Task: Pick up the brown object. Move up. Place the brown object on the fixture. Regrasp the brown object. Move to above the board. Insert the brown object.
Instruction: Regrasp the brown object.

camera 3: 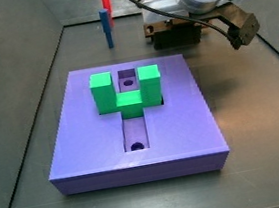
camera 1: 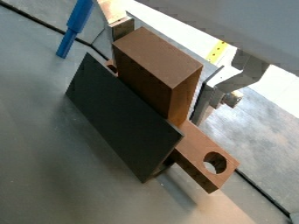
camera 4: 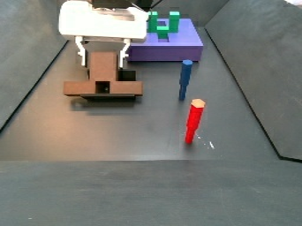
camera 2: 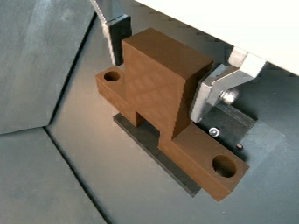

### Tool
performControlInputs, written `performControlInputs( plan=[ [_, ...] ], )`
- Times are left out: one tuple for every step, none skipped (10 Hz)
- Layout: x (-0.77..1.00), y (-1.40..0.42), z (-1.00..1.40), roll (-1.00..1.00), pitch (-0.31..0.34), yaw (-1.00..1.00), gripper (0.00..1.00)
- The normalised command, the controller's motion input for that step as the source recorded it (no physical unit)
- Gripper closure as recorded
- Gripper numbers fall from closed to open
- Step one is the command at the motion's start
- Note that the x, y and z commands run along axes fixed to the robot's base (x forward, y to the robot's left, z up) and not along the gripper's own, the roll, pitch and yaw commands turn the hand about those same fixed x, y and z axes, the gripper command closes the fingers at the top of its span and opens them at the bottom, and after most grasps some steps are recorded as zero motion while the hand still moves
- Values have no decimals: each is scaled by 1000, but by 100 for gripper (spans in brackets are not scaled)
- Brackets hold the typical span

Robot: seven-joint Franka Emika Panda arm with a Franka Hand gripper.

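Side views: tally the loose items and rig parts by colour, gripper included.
Brown: 1, the brown object, gripper at its raised block
Dark: 1, the fixture
Purple: 1, the board
Green: 1, the U-shaped block
Blue: 1, a post
Red: 1, a post
Total: 6, plus the gripper

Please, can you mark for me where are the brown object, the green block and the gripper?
brown object [camera 2: 158, 83]: a wrist view, on its raised middle block.
green block [camera 3: 128, 89]: a side view, on its front face, upon the board.
gripper [camera 4: 104, 46]: a side view, between its fingertips, at the brown object's raised part.
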Motion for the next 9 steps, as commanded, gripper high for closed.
performControlInputs(
  plan=[
    [0,0,-51,0,0,0,0],
    [0,0,-66,0,0,0,0],
    [0,0,-77,0,0,0,0],
    [0,0,-86,0,0,0,0],
    [0,0,-29,0,0,0,0],
    [0,0,0,0,0,0,0],
    [0,0,0,0,0,0,100],
    [0,0,0,0,0,0,100],
    [0,0,0,0,0,0,100]
  ],
)
